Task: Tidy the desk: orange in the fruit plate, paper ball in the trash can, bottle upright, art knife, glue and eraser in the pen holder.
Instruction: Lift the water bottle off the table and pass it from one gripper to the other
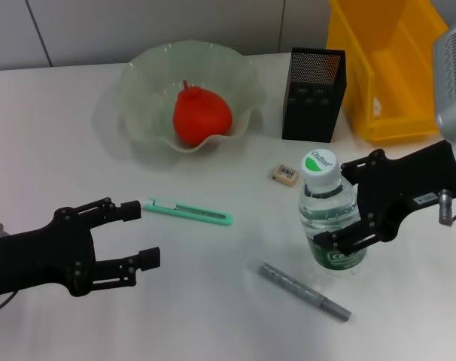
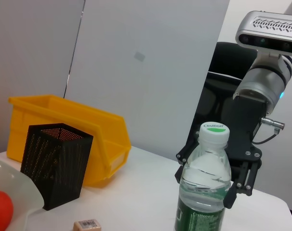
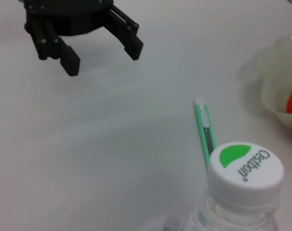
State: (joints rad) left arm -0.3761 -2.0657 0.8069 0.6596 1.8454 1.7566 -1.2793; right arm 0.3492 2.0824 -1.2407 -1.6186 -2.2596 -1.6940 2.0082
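White bench (image 1: 77, 135) under grey wall panels: my right gripper (image 1: 347, 208) reaches in level from the right edge, its jaws set either side of the upright water bottle (image 1: 329, 214) and seemingly closed on its lower body. My left gripper (image 1: 135, 235) hovers low over the bench at the left, arm stretched flat, fingers spread wide with nothing between them. Just beyond its upper fingertip lies the green art knife (image 1: 189, 213), pointing toward my right gripper. Below the bottle, on the near side of my right gripper, rests the grey glue stick (image 1: 303, 290). Beyond my right gripper sit the small eraser (image 1: 284, 174), the black mesh pen holder (image 1: 313, 95) and a yellow bin (image 1: 386, 68). Farther back between both grippers, the orange (image 1: 202, 115) lies in the fruit plate (image 1: 149, 90).
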